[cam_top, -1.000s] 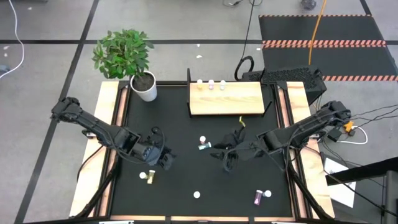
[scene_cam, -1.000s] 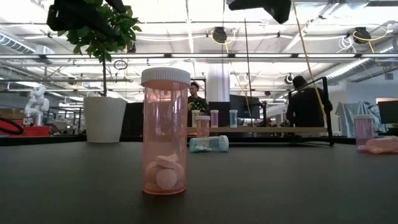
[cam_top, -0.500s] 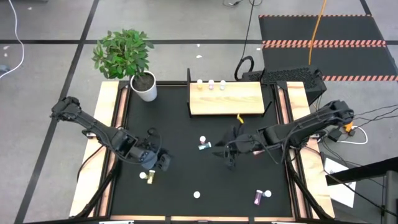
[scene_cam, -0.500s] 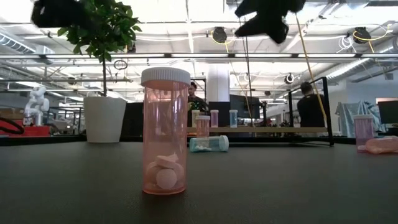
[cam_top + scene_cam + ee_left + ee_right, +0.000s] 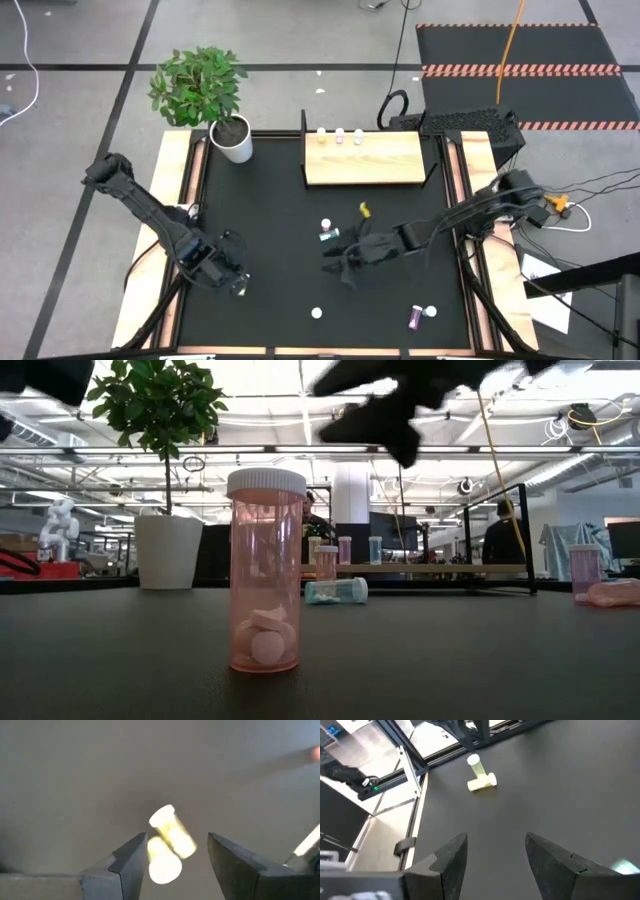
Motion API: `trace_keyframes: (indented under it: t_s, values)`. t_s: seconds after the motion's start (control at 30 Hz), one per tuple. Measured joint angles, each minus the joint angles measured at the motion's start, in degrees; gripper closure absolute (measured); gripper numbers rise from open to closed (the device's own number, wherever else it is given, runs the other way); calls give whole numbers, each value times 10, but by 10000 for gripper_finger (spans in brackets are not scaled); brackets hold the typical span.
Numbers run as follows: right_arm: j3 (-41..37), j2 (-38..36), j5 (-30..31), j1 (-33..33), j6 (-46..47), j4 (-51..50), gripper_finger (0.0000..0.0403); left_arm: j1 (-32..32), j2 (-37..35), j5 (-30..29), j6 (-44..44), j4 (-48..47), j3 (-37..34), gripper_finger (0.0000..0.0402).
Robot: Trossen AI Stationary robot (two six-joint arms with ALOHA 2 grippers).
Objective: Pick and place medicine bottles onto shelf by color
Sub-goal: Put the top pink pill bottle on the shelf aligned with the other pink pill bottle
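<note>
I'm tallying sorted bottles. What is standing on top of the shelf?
Three small bottles stand in a row along the far edge of the shelf; the rest of the board is bare. Their colours are too small to tell from above.

**Both arms reach low over the table, fingers parted**

The left arm runs from the table's left edge toward the near left side, its gripper [image 5: 232, 283] pointing down with its two dark fingers [image 5: 131, 860] spread apart. The right arm stretches from the right edge toward the table's middle (a long, low reach), its gripper [image 5: 340, 267] likewise open, fingers [image 5: 451, 855] apart with nothing between them.
</note>
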Motion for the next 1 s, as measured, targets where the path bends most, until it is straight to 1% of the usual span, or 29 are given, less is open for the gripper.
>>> trace_keyframes:
  t_s: [0.07, 0.17, 0.27, 0.3, 0.37, 0.47, 0.57, 0.67, 0.73, 0.87, 0.93, 1.0]
  values:
    - [38, 36, 20, 0, 18, -5, 206, 4, 0, 25, -11, 4, -13, 195]
    - [78, 72, 60, -4, 62, -13, 206, 7, 0, 32, -4, 11, -18, 195]
    - [91, 90, 57, -12, 95, -31, 206, 8, 0, 30, 27, 18, -19, 195]
    - [91, 92, 48, -13, 96, -39, 206, 8, 0, 21, 44, 27, -19, 195]
    - [91, 97, 34, -10, 65, -51, 206, 8, 0, -8, 98, 59, -19, 195]
    - [90, 98, 10, 10, -22, -72, 206, 11, 1, -52, 208, 123, -19, 195]
    - [88, 97, 4, 34, -76, -78, 206, 18, 6, -60, 299, 163, -19, 195]
    - [88, 97, 15, 61, -87, -103, 206, 21, 6, -62, 354, 159, -19, 195]
    - [87, 98, 31, 83, -62, -116, 206, 24, 6, -62, 388, 151, -19, 195]
    - [95, 98, 65, 126, 18, -150, 206, 33, 6, -62, 452, 158, -19, 195]
    - [121, 98, 78, 145, 47, -212, 206, 40, 6, -62, 486, 186, -19, 195]
    - [154, 97, 89, 159, 81, -306, 206, 50, 6, -62, 514, 224, -19, 195]
